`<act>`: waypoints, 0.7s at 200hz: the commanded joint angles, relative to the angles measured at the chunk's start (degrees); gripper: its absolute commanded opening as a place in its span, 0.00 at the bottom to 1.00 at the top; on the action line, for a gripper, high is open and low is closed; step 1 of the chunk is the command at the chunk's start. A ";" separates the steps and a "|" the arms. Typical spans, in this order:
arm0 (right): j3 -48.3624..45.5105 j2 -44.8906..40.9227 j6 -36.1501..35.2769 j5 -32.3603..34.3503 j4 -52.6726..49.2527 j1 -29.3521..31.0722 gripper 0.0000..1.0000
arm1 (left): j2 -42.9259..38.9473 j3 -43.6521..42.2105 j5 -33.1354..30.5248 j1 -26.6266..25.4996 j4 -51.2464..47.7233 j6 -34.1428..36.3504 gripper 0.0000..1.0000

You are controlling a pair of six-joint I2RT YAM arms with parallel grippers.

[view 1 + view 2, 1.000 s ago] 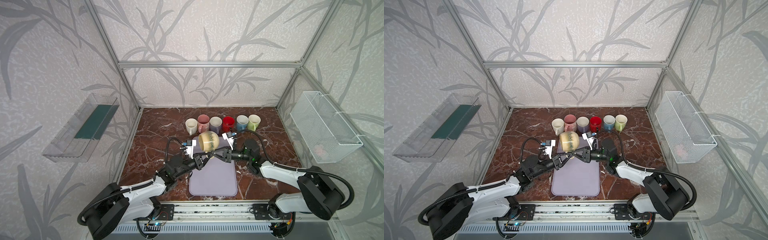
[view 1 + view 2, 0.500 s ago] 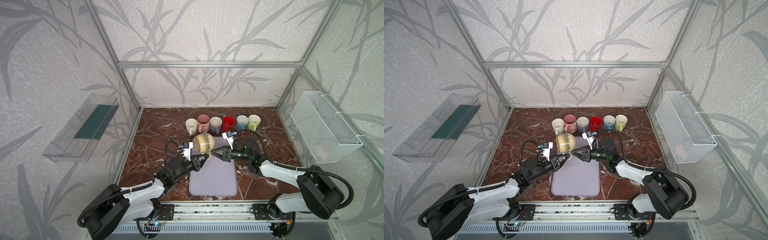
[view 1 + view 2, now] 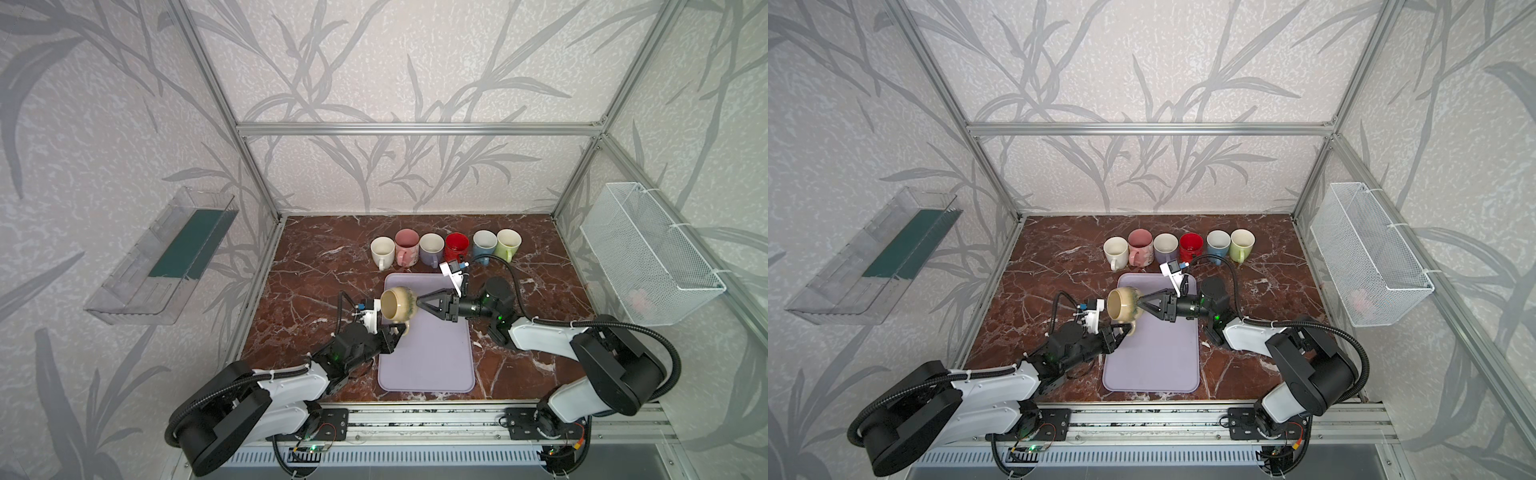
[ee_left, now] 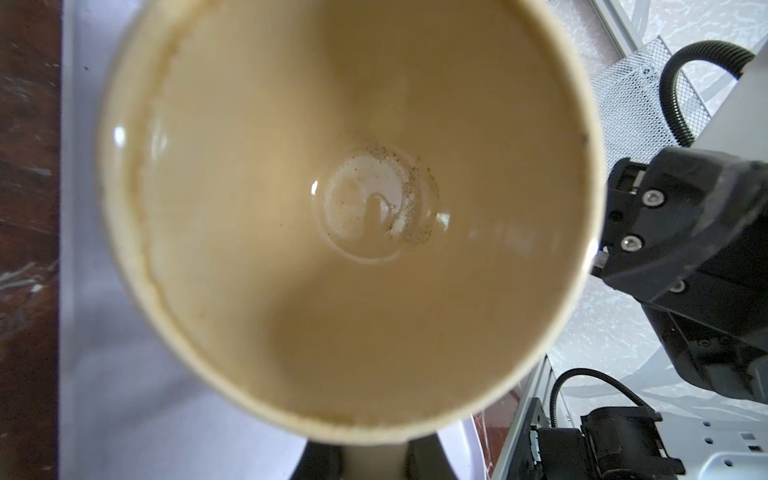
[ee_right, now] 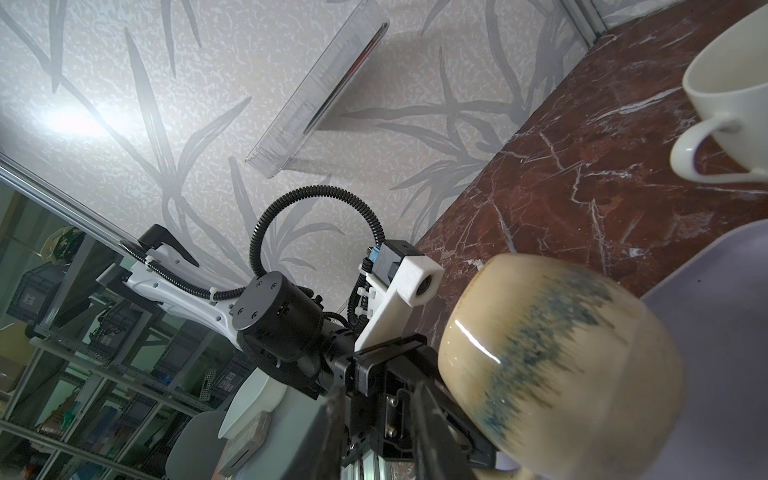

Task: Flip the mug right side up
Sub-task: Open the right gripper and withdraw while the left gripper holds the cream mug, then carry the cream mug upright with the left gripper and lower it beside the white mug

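My left gripper (image 3: 400,330) is clamped on the loop handle of the glossy, round-bellied tan mug (image 3: 398,305), held sideways over the smooth lilac mat (image 3: 432,361), mouth toward my wrist, while my right gripper (image 3: 420,301), jaws slightly apart and empty, points at its base.

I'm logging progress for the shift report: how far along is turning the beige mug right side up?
Done: the beige mug is held above the purple mat, on its side, mouth toward the left arm. In hand: the left gripper clamps its handle; the right gripper sits at its base, grip unclear. Left: rotate until the mouth faces up, then set it down.
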 commanded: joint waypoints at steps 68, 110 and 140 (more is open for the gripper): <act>0.51 -5.80 -7.43 2.18 -9.18 0.17 0.28 | -17.57 10.46 -15.68 1.46 -27.86 7.67 0.00; -0.84 -8.89 -10.37 4.16 -13.51 0.26 0.28 | -17.48 14.22 -12.81 8.22 -35.18 7.41 0.00; -2.91 -10.24 -12.85 7.25 -15.02 0.56 0.28 | -15.65 16.98 -10.31 13.60 -37.61 9.07 0.00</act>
